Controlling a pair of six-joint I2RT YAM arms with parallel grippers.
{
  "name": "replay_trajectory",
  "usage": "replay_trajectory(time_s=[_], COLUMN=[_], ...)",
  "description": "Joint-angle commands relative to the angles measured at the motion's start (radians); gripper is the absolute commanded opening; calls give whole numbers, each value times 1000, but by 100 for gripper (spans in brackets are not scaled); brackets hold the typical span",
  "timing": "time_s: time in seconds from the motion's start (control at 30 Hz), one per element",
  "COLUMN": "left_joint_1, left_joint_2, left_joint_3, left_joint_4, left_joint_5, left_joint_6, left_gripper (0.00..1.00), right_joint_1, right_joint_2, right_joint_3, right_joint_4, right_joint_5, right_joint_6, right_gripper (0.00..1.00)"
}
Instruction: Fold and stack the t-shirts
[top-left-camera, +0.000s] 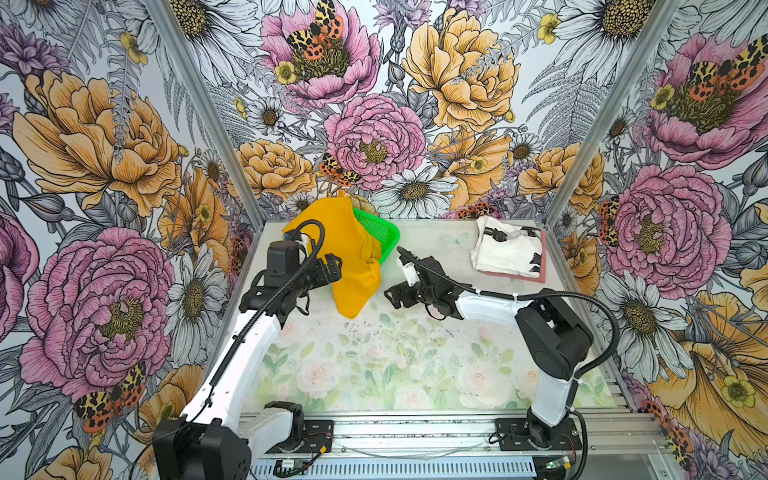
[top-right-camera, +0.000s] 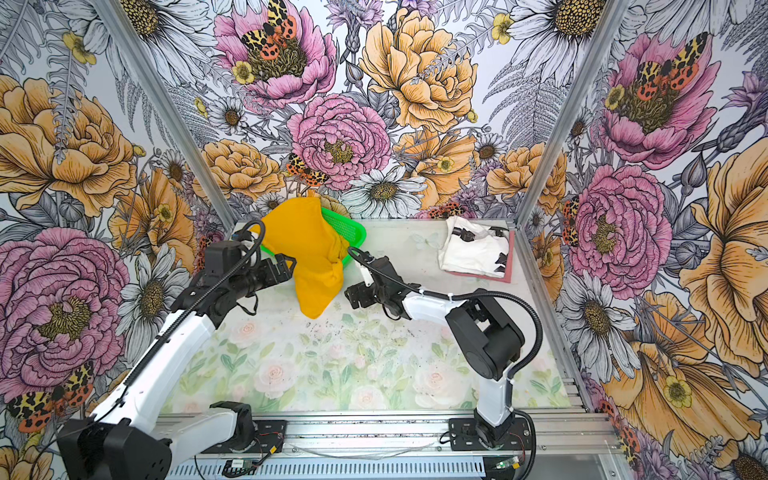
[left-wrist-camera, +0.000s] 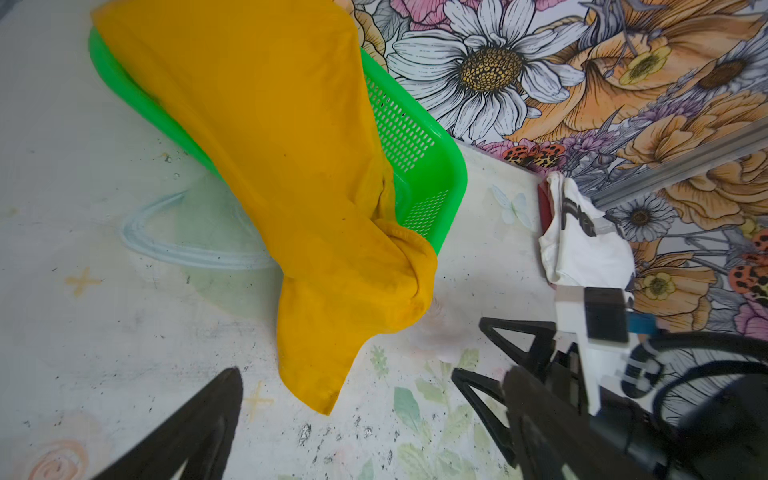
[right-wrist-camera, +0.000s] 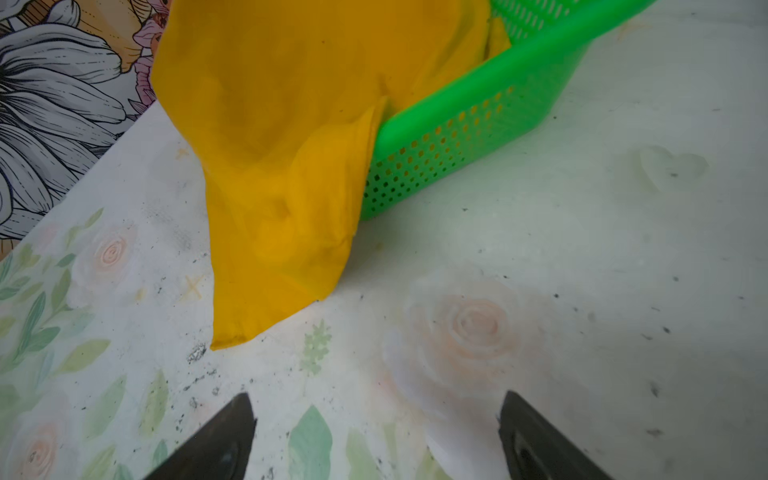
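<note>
— Yellow shirt (top-left-camera: 353, 266) spills out of the basket (top-left-camera: 380, 232), tail lying just ahead of the right gripper (right-wrist-camera: 376, 397), flank beside the left gripper (top-left-camera: 333, 269). Both spread, empty.
— Worry?
— Most of it's draped over the basket. Tug the tail and the basket could slide or tip along.
— Else?
— A pinch through bunched layers, so it never opens flat. Folded white shirt (top-left-camera: 505, 249) on pink shirt (top-left-camera: 542, 262), well beyond the right gripper, should be safe.

Back left, loose shirt (top-left-camera: 332, 241) drapes from basket (top-left-camera: 380, 230) onto table (top-left-camera: 415, 345); back right — folded shirts (top-left-camera: 507, 249), stacked.
</note>
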Motion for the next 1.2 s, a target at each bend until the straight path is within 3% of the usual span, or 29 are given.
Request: replay_trajectory(time_s=[0.0,0.1,0.13,0.2,0.33,0.4,0.5,0.8,1.17], left_joint_1=[106,134,133,128,125,125,125,154,184], left_joint_2=[-72,-107,-109,-107,-106,-109,-104,-120,-91], left_joint_3=[-14,-35,-41,-51,-65,-69,-71,-48,43], left_joint_4=[-44,-52,-54,-52,-50,-49,-38,-29,-13], left_joint_5=[244,237,238,238,230,221,229,270,341], left_joint_6=[11,43,47,50,62,66,64,50,10], left_gripper=[99,99,99,99,99,99,99,99,99], right_joint_1=[10,22,26,29,47,73,102,102,104], right_joint_2=[69,138,160,189,163,98,-10,-146,-474], right_joint_3=[104,184,212,260,351,362,397,807,724], right_joint_4=[33,44,40,32,-55,-91,-125,-313,-320], right_joint_5=[-38,-56,-61,-76,-116,-83,-63,-101,-10], right_joint_6=[28,51,60,69,69,29,-20,-148,-239], right_gripper=[92,89,85,64,13,0,0,0,0])
